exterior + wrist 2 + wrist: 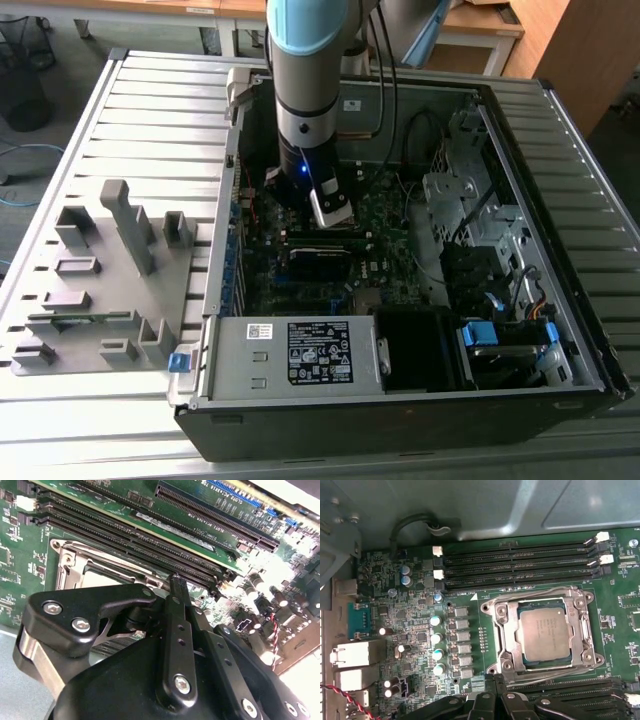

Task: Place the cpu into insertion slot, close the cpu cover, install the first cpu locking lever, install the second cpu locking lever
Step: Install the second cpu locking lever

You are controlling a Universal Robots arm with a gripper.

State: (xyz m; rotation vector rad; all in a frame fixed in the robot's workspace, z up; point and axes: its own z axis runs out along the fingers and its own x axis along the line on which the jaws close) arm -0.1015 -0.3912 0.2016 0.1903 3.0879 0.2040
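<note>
Green motherboard [420,645] around covered cpu [546,634]

Silver-grey cpu [547,632] seated flat under closed cpu cover [501,630].

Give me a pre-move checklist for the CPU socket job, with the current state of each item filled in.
1. cpu seated in the socket, lying flat: ok.
2. cpu cover down around the chip, its window framing it: ok, as far as the first wrist view shows.
3. Locking levers latched: cannot tell.
4. gripper close over the socket edge, fingertips together with nothing between them: ok.
5. Memory slots beside the socket untouched by the gripper: ok.
6. Arm inside the open computer case: ok.
</note>
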